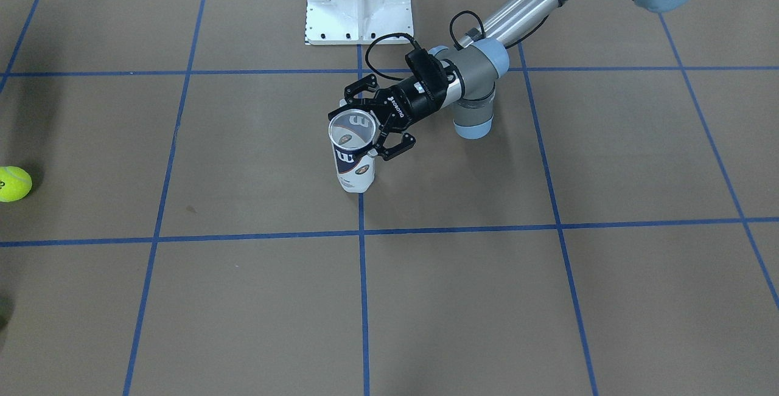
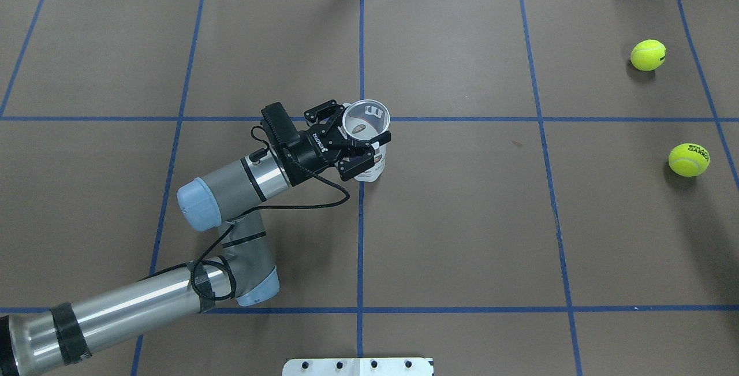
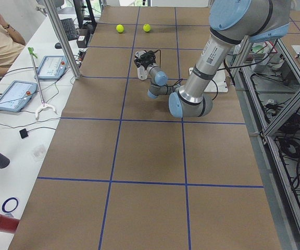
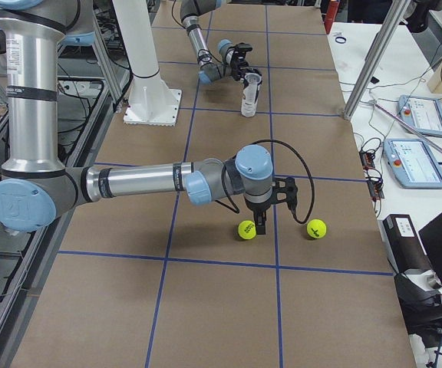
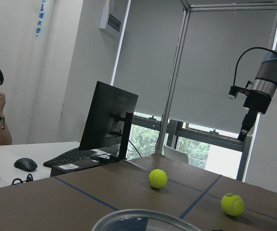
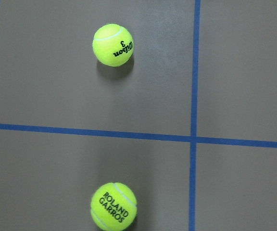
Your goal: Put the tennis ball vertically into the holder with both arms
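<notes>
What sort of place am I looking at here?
Most likely a robotics research lab: two robot arms at a table gridded with blue tape, control tablets on a side desk, and a computer monitor nearby.

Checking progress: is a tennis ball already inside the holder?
No, the overhead view looks down the open holder and it is empty; two tennis balls lie on the table.

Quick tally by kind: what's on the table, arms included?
Tennis balls: 2
Holder: 1
Arms: 2
Total: 5
</notes>
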### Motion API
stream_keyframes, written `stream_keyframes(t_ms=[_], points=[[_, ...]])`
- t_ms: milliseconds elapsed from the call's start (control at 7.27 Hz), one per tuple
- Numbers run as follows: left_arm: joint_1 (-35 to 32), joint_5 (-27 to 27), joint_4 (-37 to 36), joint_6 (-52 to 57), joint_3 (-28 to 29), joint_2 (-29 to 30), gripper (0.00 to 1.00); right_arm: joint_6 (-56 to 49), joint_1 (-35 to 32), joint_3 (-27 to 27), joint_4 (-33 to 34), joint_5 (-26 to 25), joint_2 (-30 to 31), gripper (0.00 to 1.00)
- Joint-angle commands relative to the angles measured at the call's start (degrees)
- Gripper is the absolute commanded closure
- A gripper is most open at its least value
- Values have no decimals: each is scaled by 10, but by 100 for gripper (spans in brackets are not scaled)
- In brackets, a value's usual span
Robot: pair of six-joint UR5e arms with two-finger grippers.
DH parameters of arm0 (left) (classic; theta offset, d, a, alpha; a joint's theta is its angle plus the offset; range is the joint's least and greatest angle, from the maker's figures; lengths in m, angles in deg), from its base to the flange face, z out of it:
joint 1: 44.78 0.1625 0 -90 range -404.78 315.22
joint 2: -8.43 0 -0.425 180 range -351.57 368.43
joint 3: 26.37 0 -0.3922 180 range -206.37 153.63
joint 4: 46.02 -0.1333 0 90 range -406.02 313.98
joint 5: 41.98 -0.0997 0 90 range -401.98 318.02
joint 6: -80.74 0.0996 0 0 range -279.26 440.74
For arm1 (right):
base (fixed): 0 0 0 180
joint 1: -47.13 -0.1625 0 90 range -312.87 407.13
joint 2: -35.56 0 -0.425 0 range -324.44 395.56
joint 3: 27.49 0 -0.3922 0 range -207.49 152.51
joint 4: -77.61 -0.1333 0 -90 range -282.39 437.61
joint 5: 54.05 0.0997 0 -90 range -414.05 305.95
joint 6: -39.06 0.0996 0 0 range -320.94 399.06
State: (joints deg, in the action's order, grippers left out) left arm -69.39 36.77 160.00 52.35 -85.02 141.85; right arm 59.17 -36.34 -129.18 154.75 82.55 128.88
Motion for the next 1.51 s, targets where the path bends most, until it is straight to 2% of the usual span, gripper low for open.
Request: stream_keyframes(t_ms=[0,138,275,550,826,1376], points=[[1,0,0,0,0,0,18,153,96,-16,-69,-59,5,0],[1,0,0,0,0,0,18,187,131,6,-140,-98,13,0],[0,0,0,0,0,0,18,187,145,45,-227,-111,29,0],[1,0,-1,0,-1,0,18,187,154,108,-315,-119,38,0],[0,0,0,0,-1,0,17,189,171,133,-345,-132,38,0],[0,0,-1,0,0,1,17,183,214,139,-346,-158,42,0]])
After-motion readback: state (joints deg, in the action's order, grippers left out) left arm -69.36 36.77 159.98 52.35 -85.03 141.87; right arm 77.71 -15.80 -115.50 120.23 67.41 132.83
